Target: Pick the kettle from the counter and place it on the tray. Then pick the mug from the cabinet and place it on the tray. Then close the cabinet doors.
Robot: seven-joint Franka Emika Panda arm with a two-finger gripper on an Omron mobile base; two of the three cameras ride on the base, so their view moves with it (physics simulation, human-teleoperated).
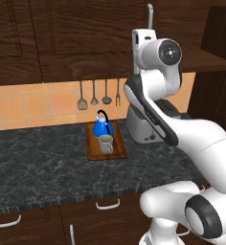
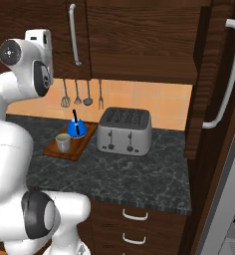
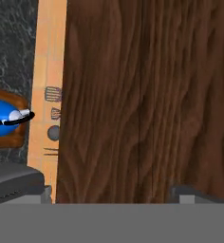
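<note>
- On the desk (image 1: 38, 165), toward its far edge, the tray (image 1: 93, 154) is lying flat and carrying two things: the blue kettle (image 1: 103, 127) is standing upright on its far half, and the grey-beige mug (image 1: 105, 143) is standing upright on its near half, just in front of the kettle.
- Right of the tray, the silver toaster (image 2: 125, 131) is sitting on the dark marbled stone, apart from the board.
- Behind them, four utensils (image 1: 99, 94) are hanging in a row against the orange tiled wall.
- Above, the cabinet (image 2: 139, 35) is spanning the wall; one of the cabinet doors (image 2: 216, 84) is standing swung out at the right, its light-grey bar handle (image 2: 228, 74) facing the room.
- Up by the cabinet, the claw (image 3: 111, 192) is facing a wood-grain panel at close range; its fingertips (image 3: 194, 195) are sitting far apart at the bottom of the hand view, gripping nothing.
- Below the desk, dark drawers (image 2: 134, 221) with small curved handles are lining the front.
</note>
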